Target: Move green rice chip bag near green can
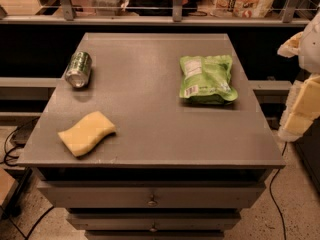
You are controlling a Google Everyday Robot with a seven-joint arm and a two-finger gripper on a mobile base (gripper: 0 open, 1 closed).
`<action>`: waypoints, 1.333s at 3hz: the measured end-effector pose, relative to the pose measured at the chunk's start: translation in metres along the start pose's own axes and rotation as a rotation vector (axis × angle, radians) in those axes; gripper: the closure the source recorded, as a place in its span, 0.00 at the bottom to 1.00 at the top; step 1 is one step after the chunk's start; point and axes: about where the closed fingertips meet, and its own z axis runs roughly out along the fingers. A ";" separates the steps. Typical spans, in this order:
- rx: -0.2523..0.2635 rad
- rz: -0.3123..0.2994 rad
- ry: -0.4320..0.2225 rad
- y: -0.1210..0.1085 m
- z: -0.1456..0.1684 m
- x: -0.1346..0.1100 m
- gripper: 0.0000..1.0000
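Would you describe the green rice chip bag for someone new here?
On the grey cabinet top, look back right, toward the gripper beyond the right edge. The green rice chip bag lies flat: a crinkly pouch with a barcode, unlike the green can and yellow sponge at left.

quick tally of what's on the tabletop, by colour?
Green: 2 (green can, lying on its side; green rice chip bag)
Yellow: 1 (sponge)
Total: 3
The gripper is at the right edge of the view, off the table, touching none of them.
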 end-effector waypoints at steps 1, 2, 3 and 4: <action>0.002 0.000 -0.002 0.000 0.000 0.000 0.00; 0.034 0.008 -0.061 -0.010 0.008 -0.008 0.00; 0.056 0.048 -0.152 -0.025 0.025 -0.015 0.00; 0.074 0.104 -0.250 -0.045 0.044 -0.021 0.00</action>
